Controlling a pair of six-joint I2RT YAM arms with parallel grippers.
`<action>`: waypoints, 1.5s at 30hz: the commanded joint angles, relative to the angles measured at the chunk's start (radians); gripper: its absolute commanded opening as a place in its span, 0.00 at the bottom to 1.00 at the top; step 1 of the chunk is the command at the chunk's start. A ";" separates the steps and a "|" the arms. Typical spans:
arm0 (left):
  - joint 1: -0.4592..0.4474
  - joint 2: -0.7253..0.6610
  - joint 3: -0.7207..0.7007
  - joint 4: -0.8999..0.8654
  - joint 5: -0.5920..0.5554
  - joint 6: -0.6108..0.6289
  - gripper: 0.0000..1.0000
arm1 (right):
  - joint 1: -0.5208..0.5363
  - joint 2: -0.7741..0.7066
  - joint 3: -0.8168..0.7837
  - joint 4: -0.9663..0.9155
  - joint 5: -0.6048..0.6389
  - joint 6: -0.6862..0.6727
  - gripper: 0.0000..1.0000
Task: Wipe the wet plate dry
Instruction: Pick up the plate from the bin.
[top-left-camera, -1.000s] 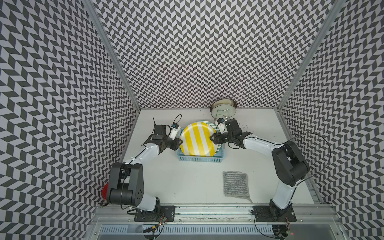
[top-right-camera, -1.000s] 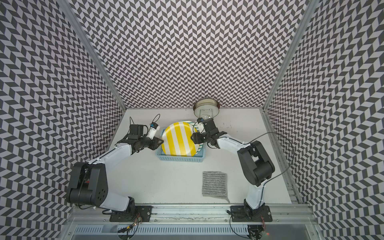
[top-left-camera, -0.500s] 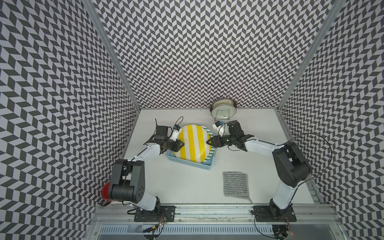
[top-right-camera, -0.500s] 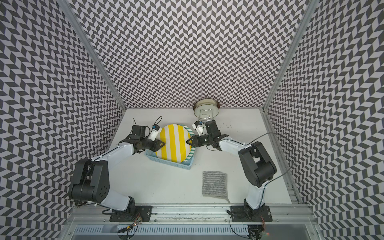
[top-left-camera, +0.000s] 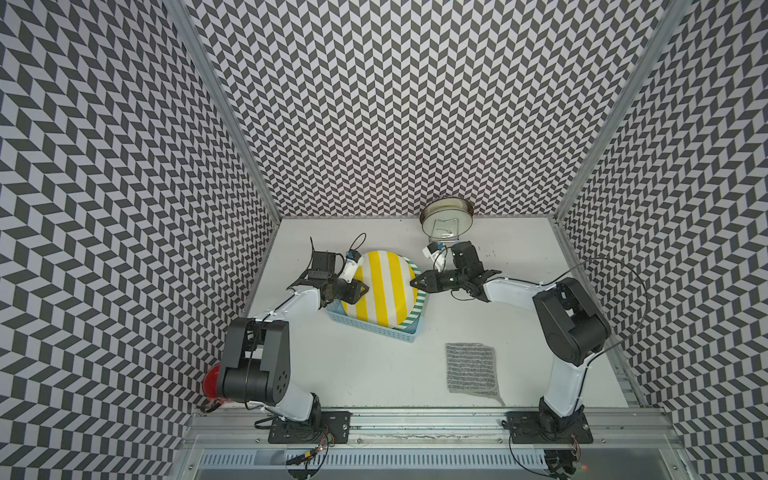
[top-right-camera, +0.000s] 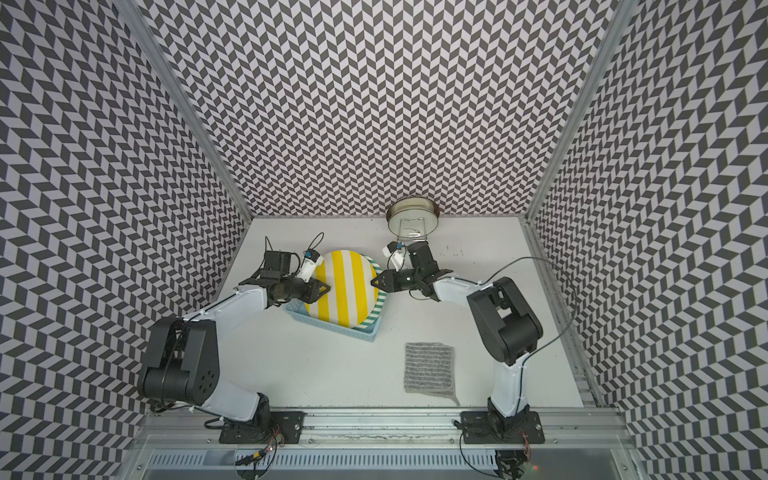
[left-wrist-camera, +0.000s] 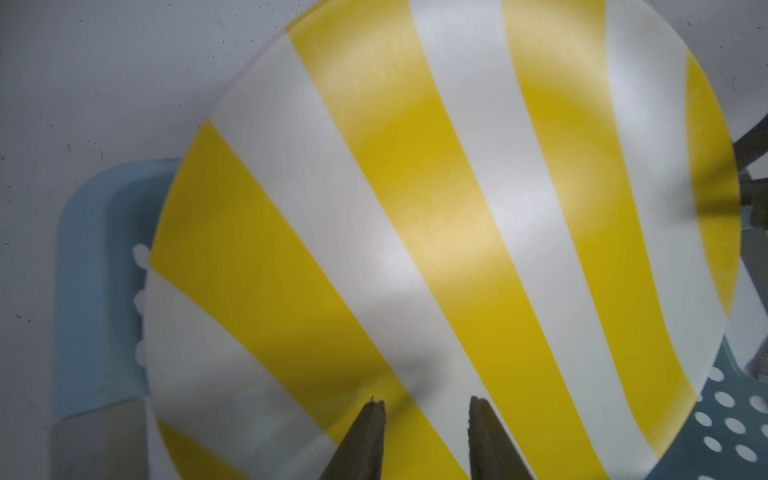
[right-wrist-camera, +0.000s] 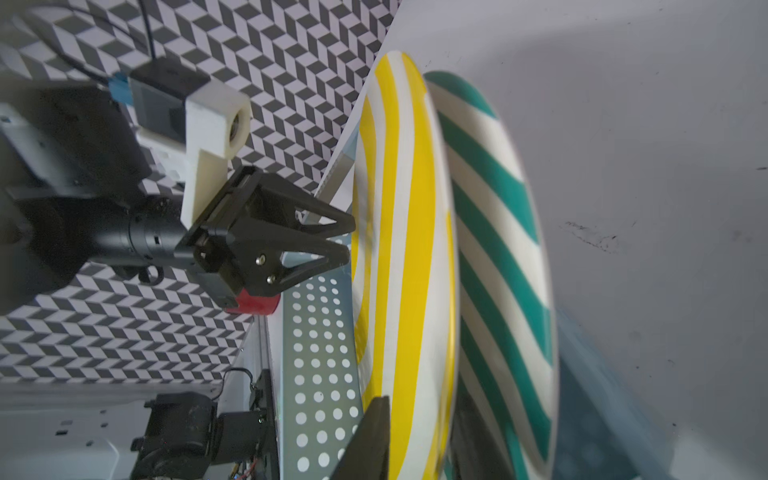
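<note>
- Looking down in both top views, I see the yellow-striped plate (top-left-camera: 384, 286) standing on edge in the blue basket (top-left-camera: 374, 329), left of the table's (top-left-camera: 374, 382) middle. A green-striped plate (top-left-camera: 420, 303) stands just behind it.
- In those views the left gripper (top-left-camera: 362, 289) is at the yellow-striped plate's left rim and the right gripper (top-left-camera: 414, 282) at its right rim. The grey cloth (top-left-camera: 471, 368) lies flat on the near right, well apart from both plates, with neither gripper near it. A metal bowl (top-left-camera: 446, 214) sits by the far wall.
- From the left wrist, the striped face (left-wrist-camera: 415, 208) fills nearly everything. The left gripper (left-wrist-camera: 428, 405) has its fingers partly spread with nothing between them. The tips are close to the face, but I cannot tell whether they touch.
- From the right wrist, one finger (right-wrist-camera: 374, 432) of the right gripper lies against the yellow face by the rim. A dark shape behind the plate looks like its partner, so I take it to be pinching that rim. Across the plate, the left gripper (right-wrist-camera: 349, 240) shows its jaws apart, tips at the face.
- To my eye the wiping has not begun and this is only the getting-hold step. The plate has yet to be lifted clear of the basket, the cloth fetched, and the face rubbed dry. I can make out no droplets either way.
</note>
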 joint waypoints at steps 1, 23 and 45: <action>-0.003 0.008 -0.002 -0.015 0.026 -0.001 0.36 | 0.002 0.008 0.021 0.051 0.072 0.029 0.08; 0.118 -0.140 0.230 -0.178 0.054 0.033 0.89 | -0.169 -0.206 -0.047 0.097 -0.058 0.133 0.00; 0.134 -0.107 0.292 -0.421 0.487 0.209 0.82 | -0.190 -0.331 -0.174 0.370 -0.303 0.263 0.00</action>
